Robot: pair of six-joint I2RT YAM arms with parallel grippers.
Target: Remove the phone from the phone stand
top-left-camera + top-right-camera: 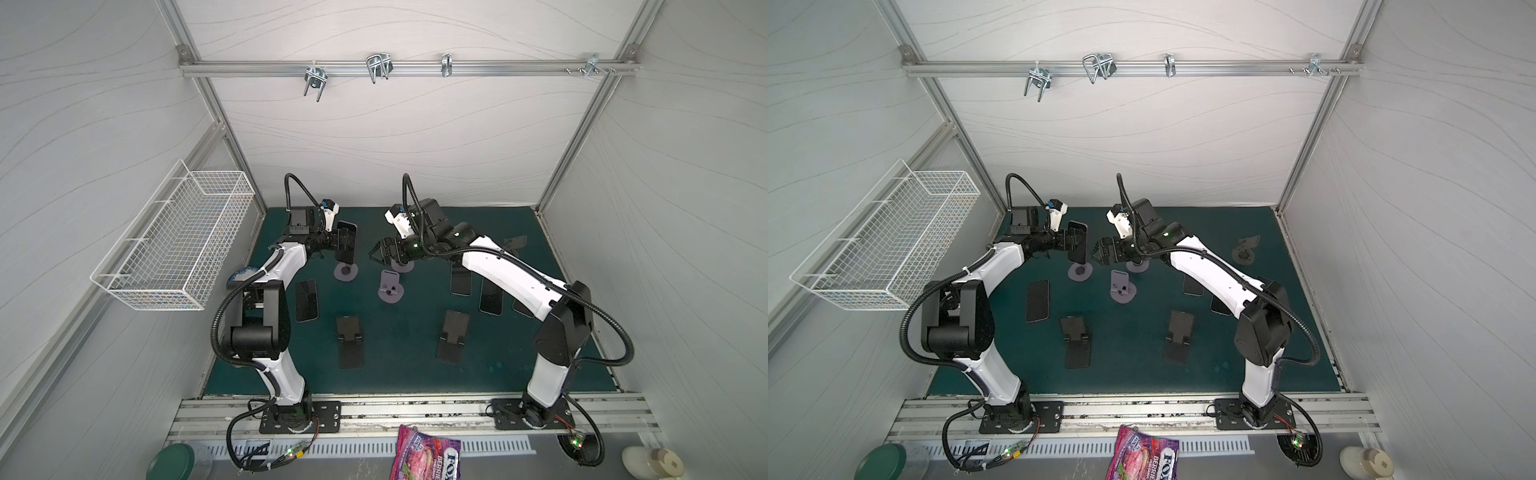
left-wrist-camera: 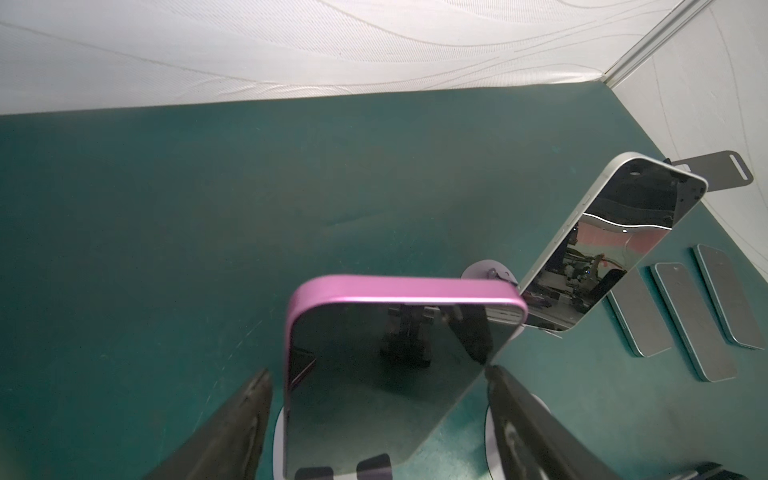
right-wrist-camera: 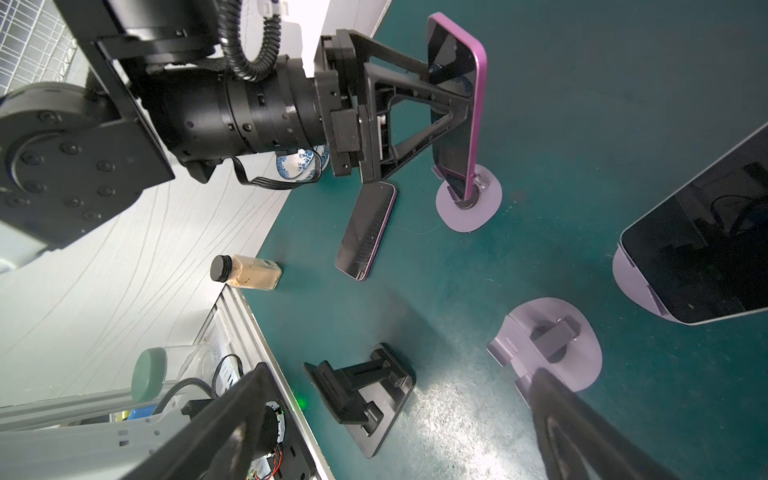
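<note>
Bare mat point(image 1: 415, 380) open along near edge; pink phone point(image 1: 347, 245), lilac stand point(image 1: 390, 289), silver phone point(image 2: 602, 249) crowd middle.

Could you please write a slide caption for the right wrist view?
Left gripper, jaws flanking the upright pink-edged phone seated in its lilac stand.

Purple snack bag point(image 1: 424, 454) point(image 1: 1142, 455): "FOX", "BERRIE" legible; nothing else readable.

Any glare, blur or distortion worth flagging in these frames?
Left wrist view: the pink phone screen mirrors its surroundings, and the near left claw fingers are soft. Right wrist view: bright glare patch on the mat. Both top views: evenly lit, no harsh shadows.
</note>
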